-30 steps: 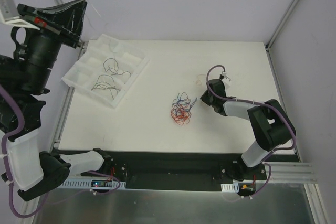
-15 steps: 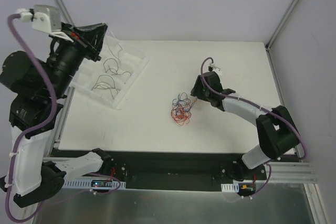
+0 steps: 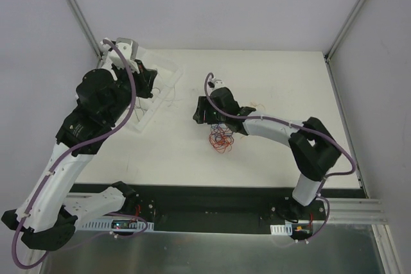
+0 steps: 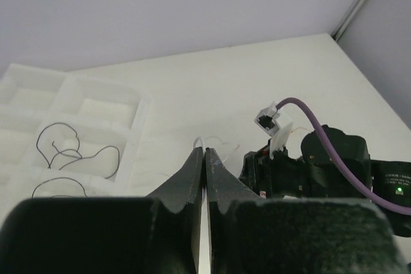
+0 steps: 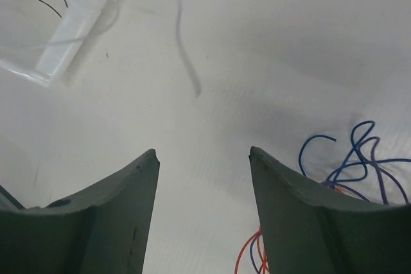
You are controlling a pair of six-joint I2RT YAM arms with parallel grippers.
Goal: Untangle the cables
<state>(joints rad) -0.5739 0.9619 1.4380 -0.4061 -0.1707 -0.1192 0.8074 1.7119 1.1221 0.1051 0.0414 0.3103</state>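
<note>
The white table carries everything, and the compartmented white tray at its far left corner is the fixed mark here, since it seems to be where separated wires are sorted. The left arm bends over that tray and hides most of it from above. The right arm stretches from the opposite side toward the open surface to the right of the tray. The left gripper hangs above the tray's right-hand edge with its jaws pressed flat together. A pale hair-thin loop shows at its tips, but whether it is pinched there I cannot tell; such a tight closure would suit carrying one fine strand to a compartment. The right gripper sits between the tray and the pile with its jaws spread wide and only bare table between them, probably ready to take the next strand. The cables lie in a small knot of red, orange and blue loops, to the right of the tray and well apart from it. In the right wrist view they sit just outside the right-hand finger, so the gripper would need to shift sideways before closing. A few black wires already curl inside the tray's compartments, apart from the knot.
</note>
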